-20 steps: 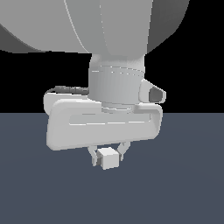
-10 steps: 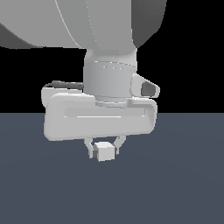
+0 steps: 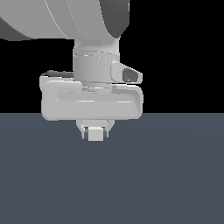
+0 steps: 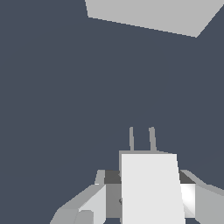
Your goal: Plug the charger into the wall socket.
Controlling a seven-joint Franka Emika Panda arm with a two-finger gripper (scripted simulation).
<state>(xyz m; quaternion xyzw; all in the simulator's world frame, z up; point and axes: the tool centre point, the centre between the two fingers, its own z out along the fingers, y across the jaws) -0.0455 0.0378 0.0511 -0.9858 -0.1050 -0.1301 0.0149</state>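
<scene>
Gripping the charger (image 3: 95,134) between closed fingers, the gripper (image 3: 95,130) sits just below centre in the exterior view, having drifted toward that view's left and a little higher over the last second, so the carry looks under way. Seen from the wrist, the charger (image 4: 151,188) fills the lower middle with two prongs pointing at a light-grey panel (image 4: 148,15) cut off by the upper edge (probably the wall socket, though its orange dots are not visible). No writing or branding shows anywhere.

The charger (image 3: 95,134) and gripper (image 3: 95,131) look like smooth matt white plastic, the floor (image 3: 166,175) perhaps matt slate.
</scene>
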